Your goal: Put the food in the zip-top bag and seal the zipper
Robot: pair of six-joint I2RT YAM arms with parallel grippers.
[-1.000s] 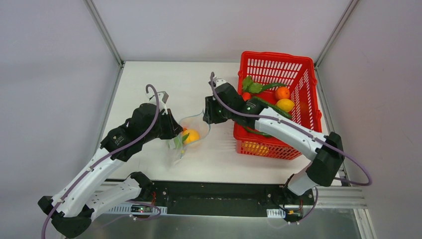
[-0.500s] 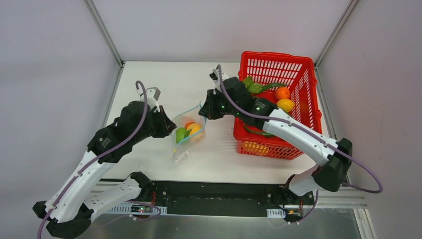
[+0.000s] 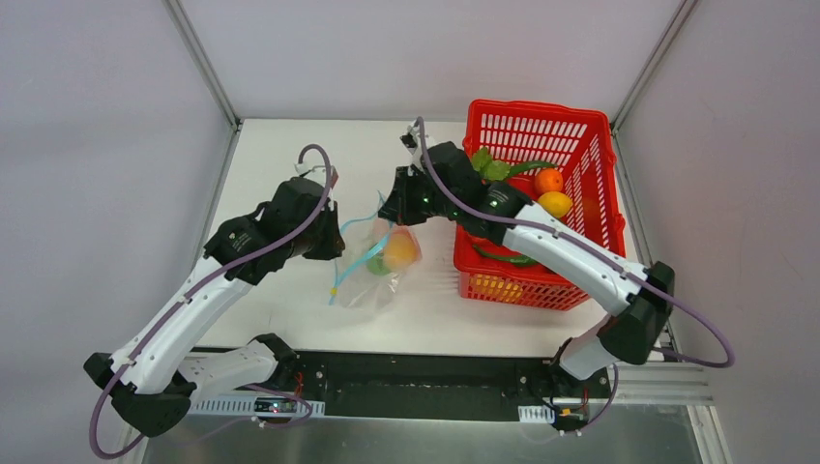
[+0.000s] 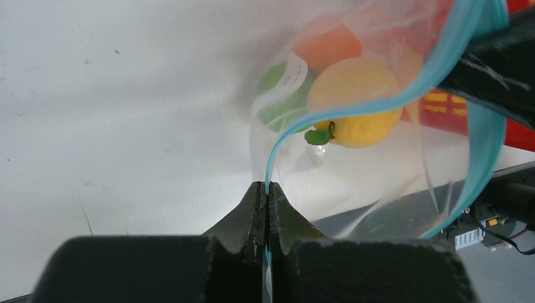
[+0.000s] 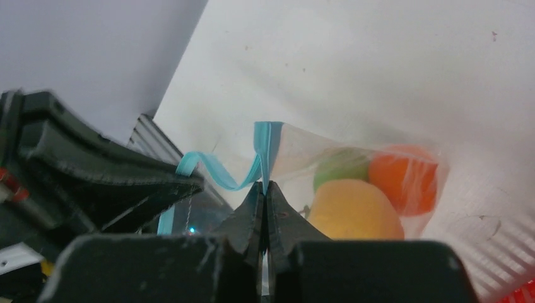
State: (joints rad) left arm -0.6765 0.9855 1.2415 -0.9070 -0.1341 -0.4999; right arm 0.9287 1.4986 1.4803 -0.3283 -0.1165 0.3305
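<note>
Your left end effector [image 3: 336,244] and right end effector [image 3: 389,207] are both pressed together, each pinching the teal zipper [image 3: 358,253] at one end of the clear bag [image 3: 385,273]. The bag sits between them over the middle of the worktop [image 3: 358,155], just left of the red basket [image 3: 541,106].

From above, the zipper's long axis runs on a diagonal, from near-left to far-right. The body of the bag hangs off to the right of that line, toward the basket. You cannot tell from this view whether the bottom of the bag touches the worktop.

The left wrist camera shows what the overhead one does not. The zipper [image 4: 451,47] leaves the closed fingertips of the left end effector [image 4: 265,189] and curves up to the right. A second teal strip runs apart from it on the right, so the mouth is not sealed there. Through the plastic you see a yellow fruit [image 4: 356,104], an orange fruit [image 4: 328,47] and a green piece [image 4: 281,95].

The right wrist camera shows the zipper [image 5: 268,145] standing upright out of the right end effector [image 5: 265,189], then looping in a slack wave toward the other arm. The same three pieces lie bunched to the right.
</note>
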